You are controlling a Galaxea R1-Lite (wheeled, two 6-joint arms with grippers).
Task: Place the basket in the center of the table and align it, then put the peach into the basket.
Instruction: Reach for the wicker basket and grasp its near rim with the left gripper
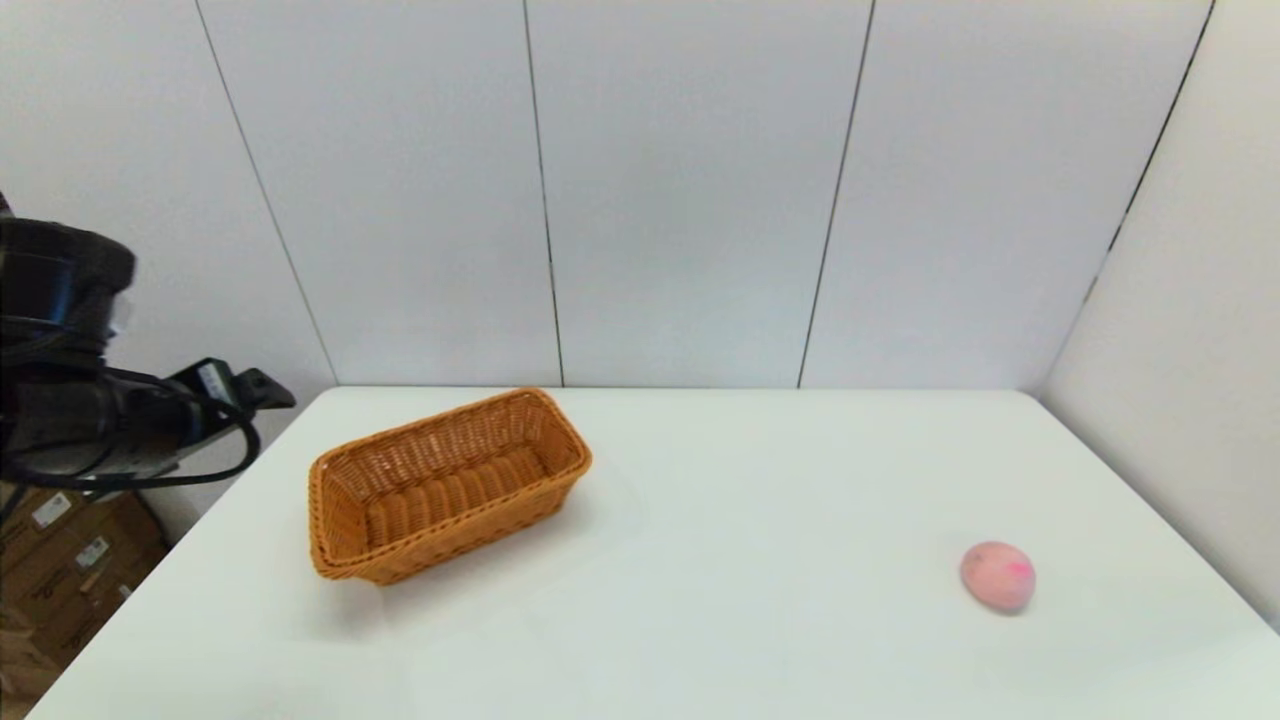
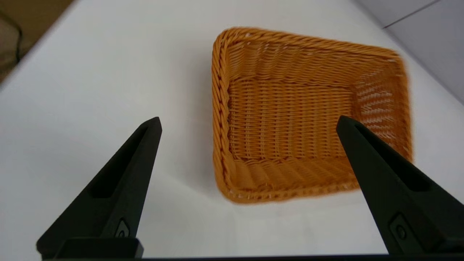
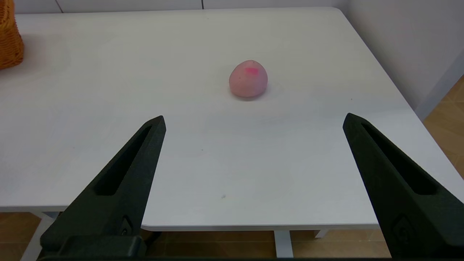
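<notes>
The orange-brown wicker basket (image 1: pixel 460 530) sits empty on the left rear part of the white table (image 1: pixel 750 520), turned at an angle to the table's edges. My left gripper (image 2: pixel 248 119) is open and hovers above the basket (image 2: pixel 219 108), near one of its short ends, touching nothing. The pale pink peach (image 1: pixel 998 575) lies alone on the table's right side. My right gripper (image 3: pixel 254 116) is open and empty, held back by the table's front edge with the peach (image 3: pixel 248 79) ahead of it. A corner of the basket (image 3: pixel 9 40) shows far off in that view.
White wall panels (image 1: pixel 690 200) close off the back and right of the table. Cardboard boxes (image 1: pixel 70 570) stand on the floor past the table's left edge. The left arm's body (image 1: pixel 90 420) hangs beyond the left rear corner.
</notes>
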